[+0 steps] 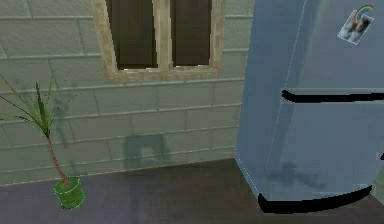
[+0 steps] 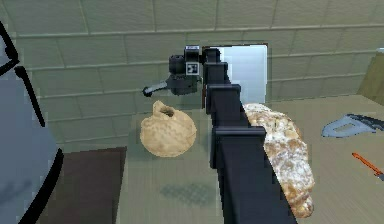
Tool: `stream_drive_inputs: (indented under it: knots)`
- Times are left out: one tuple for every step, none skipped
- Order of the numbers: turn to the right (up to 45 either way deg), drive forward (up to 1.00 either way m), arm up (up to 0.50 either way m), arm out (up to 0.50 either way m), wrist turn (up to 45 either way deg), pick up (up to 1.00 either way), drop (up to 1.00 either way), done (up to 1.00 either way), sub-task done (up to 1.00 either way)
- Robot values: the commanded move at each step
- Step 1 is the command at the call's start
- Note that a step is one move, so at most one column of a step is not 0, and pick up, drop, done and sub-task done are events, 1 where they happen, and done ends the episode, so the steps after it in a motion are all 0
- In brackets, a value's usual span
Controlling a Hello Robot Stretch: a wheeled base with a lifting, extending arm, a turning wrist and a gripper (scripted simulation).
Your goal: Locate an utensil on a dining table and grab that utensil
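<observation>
My arm [image 2: 235, 140] rises as a dark bar over a greenish table [image 2: 170, 195]. The gripper [image 2: 152, 91] sits at its far end, left of the white marker squares [image 2: 186, 64], against the brick wall. A round tan jug or vase lies on the table just below the fingers, so I cannot tell whether the gripper holds anything. At the arm side view's right edge lie a grey flat-bladed thing [image 2: 350, 125] and a thin red stick-like thing [image 2: 368, 166]; either may be a utensil.
A long crusty loaf [image 2: 287, 158] lies right of the arm. A blue-grey fridge [image 1: 315, 100] takes up the forward view's right and stands again as the fridge [image 2: 22, 150] at the arm side view's left. A potted plant [image 1: 66, 190] stands below a window [image 1: 160, 35].
</observation>
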Motion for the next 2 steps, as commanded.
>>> stream_drive_inputs:
  knots:
    - [0.0, 0.00, -0.26, 0.00, 0.0, 0.00, 0.00, 0.00, 0.00]
    - [0.0, 0.00, 0.00, 0.00, 0.0, 1.00, 0.00, 0.00, 0.00]
